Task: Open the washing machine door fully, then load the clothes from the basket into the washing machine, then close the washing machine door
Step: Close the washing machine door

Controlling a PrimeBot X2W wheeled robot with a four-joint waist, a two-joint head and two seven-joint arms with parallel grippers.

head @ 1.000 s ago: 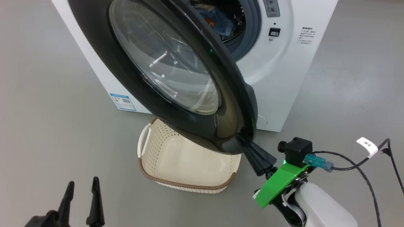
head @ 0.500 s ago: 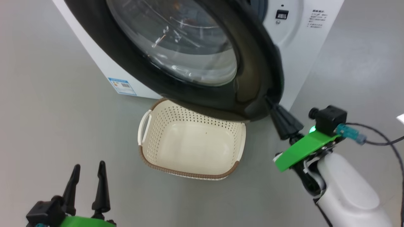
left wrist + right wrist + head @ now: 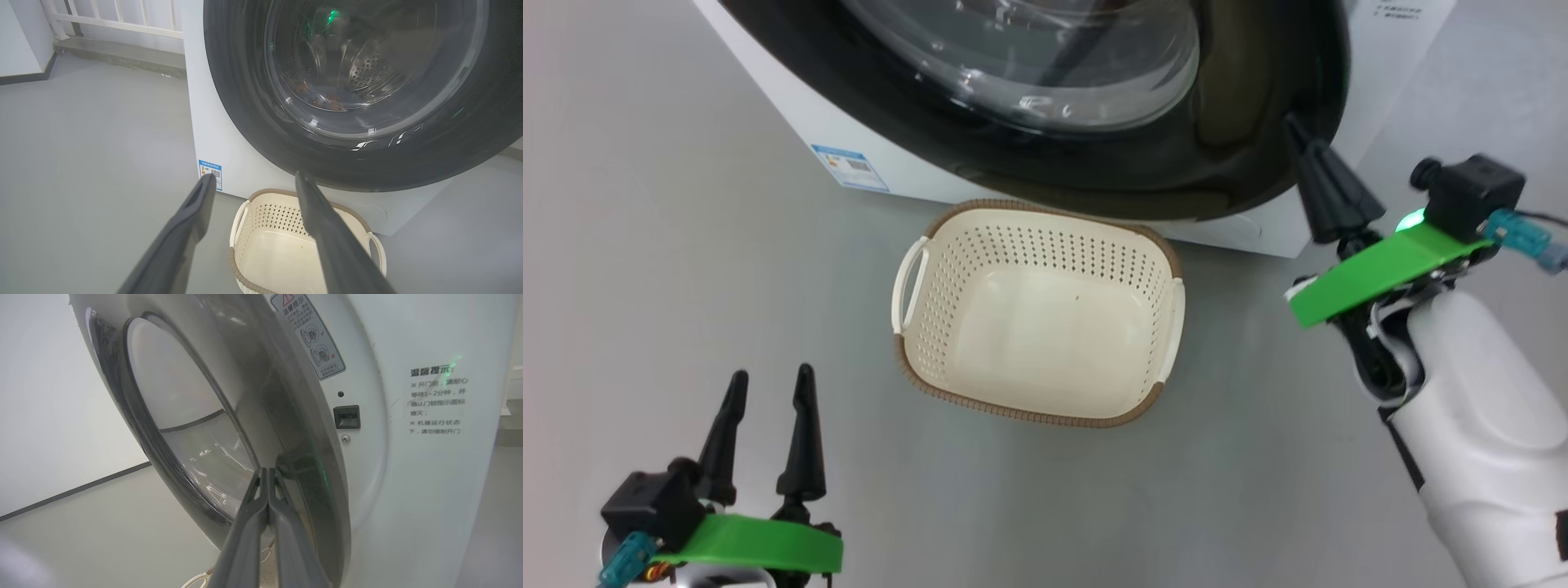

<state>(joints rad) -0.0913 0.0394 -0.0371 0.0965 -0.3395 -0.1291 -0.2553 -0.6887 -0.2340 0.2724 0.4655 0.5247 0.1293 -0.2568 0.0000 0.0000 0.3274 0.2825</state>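
Observation:
The washing machine door (image 3: 1094, 175) stands almost flat against the white washing machine (image 3: 768, 98). In the right wrist view a thin gap shows between the door (image 3: 171, 416) and the machine front. My right gripper (image 3: 1292, 126) is shut, its tips (image 3: 267, 471) pressed on the door's black rim at the right edge. Through the glass (image 3: 355, 69) I see the clothes (image 3: 327, 100), blue with orange prints, low in the steel drum. The basket (image 3: 911, 359) sits empty on the floor below the door. My left gripper (image 3: 772, 376) hangs open at the lower left, holding nothing.
Grey floor lies all around the basket. A blue energy label (image 3: 849, 167) marks the machine's lower left corner. The door latch socket (image 3: 346, 416) sits on the machine front. A white railing (image 3: 114, 20) and a wall stand behind the machine's left side.
The door has swung from well ajar to almost against the machine, with my shut right gripper moving up and right with its rim. The head camera has shifted too.

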